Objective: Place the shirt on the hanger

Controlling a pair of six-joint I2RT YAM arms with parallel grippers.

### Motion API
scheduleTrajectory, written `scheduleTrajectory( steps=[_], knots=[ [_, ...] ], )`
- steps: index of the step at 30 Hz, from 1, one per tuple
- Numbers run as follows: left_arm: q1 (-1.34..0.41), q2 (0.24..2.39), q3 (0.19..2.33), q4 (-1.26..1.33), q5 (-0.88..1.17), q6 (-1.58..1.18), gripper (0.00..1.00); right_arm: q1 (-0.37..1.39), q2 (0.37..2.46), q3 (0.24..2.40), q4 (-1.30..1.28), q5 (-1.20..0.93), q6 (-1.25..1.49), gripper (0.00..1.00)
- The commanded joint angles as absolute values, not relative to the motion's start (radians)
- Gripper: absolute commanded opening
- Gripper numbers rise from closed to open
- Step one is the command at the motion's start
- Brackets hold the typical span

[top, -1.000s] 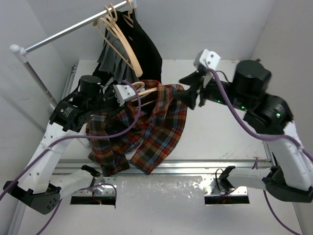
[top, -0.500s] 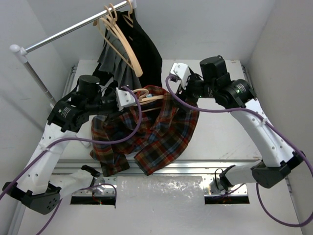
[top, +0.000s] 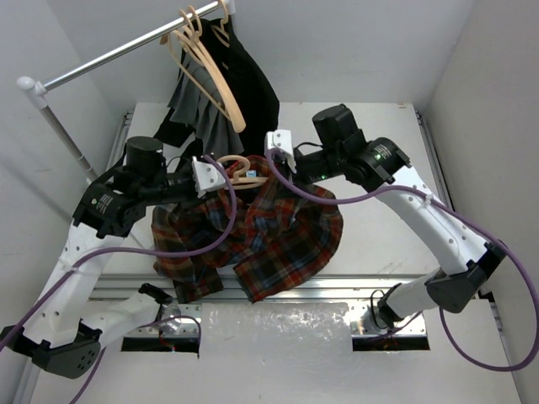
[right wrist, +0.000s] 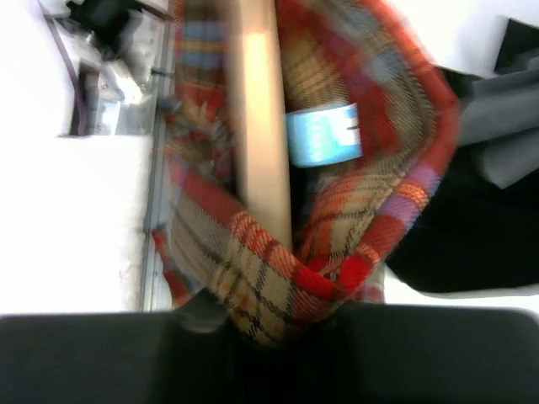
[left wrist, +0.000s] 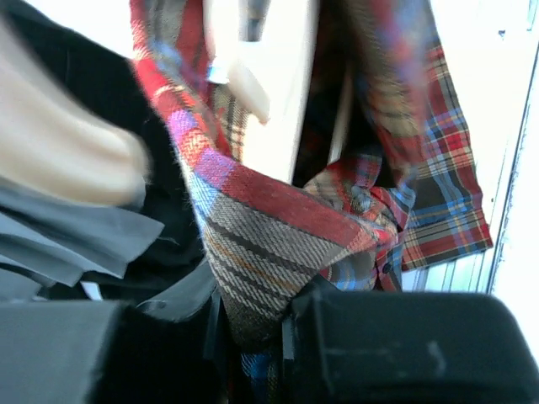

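Above the surface (top: 379, 227), left of centre, I have the shirt (top: 253, 240) hanging bunched between both arms. Its lower folds trail toward the near edge and its collar is raised around the hanger (top: 246, 172).

Left end effector (top: 205, 174): clenched on a fold of plaid at the collar edge, as my left wrist view shows.

Right end effector (top: 274, 156): apparently clamped on the opposite side of the collar, with cloth running down between its jaws. That view is blurred, so I read this as likely, not certain.

One hanger arm lies inside the collar, beside the blue neck label (right wrist: 324, 135).

Risks, in my judgement:
- (a) The two grips sit close together, so pulling them apart could drag the collar off the hanger arm instead of seating it.
- (b) I cannot see either end effector gripping the hanger itself, so it may tip or slide out of the neck.
- (c) The black garment (top: 253, 84) and grey garment (top: 195, 109) on the rail (top: 109, 55) hang just behind and could catch the cloth.

Containers: none shows in any view.
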State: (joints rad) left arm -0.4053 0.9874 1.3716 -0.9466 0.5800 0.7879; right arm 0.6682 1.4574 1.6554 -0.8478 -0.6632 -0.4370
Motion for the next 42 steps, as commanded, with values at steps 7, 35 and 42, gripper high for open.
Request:
scheduleTrajectory(
  steps=[7,35,42],
  knots=[
    [-0.408,0.839,1.174,-0.531,0.149,0.568,0.77,0.693,1.379,1.455,-0.569,-0.619,-0.212,0.0],
    [-0.308,0.69,1.209,-0.684,0.271,-0.124,0.39,0.939,1.681,1.753,-0.212,-0.077,0.193,0.0],
    [-0.288,0.82,1.2,-0.37,0.492,-0.457,0.47,0.946,1.623,1.649,-0.166,-0.057,0.209,0.0]
  ],
)
